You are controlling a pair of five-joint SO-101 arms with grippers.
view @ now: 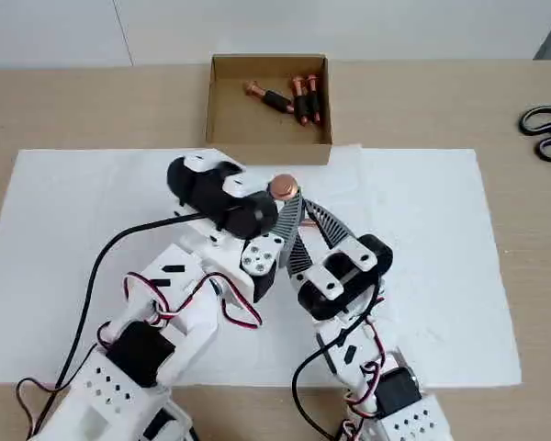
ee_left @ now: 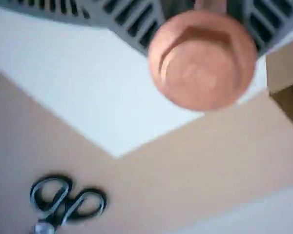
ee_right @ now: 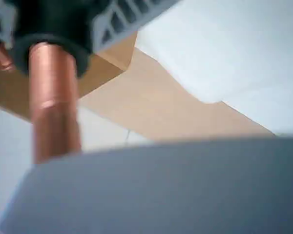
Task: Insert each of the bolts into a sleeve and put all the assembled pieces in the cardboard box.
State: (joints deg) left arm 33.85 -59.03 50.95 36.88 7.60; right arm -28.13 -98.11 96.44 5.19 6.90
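Above the white sheet's middle, a copper bolt (view: 283, 188) stands head up where both arms meet. My left gripper (view: 290, 209) is shut on its shaft, and the round head (ee_left: 202, 61) sits just in front of the ribbed fingers (ee_left: 122, 17). My right gripper (view: 307, 208) is shut on a black sleeve (ee_right: 49, 22). The bolt shaft (ee_right: 53, 112) sticks out of that sleeve. The cardboard box (view: 222, 106) lies beyond the grippers, with several bolt-in-sleeve pieces (view: 298, 99) inside.
A white paper sheet (view: 422, 257) covers the wooden table under both arms. Black scissors (view: 546, 131) lie at the table's far right edge, also seen as scissors (ee_left: 66, 202) from the left wrist. A box corner (ee_right: 107, 63) is near the sleeve.
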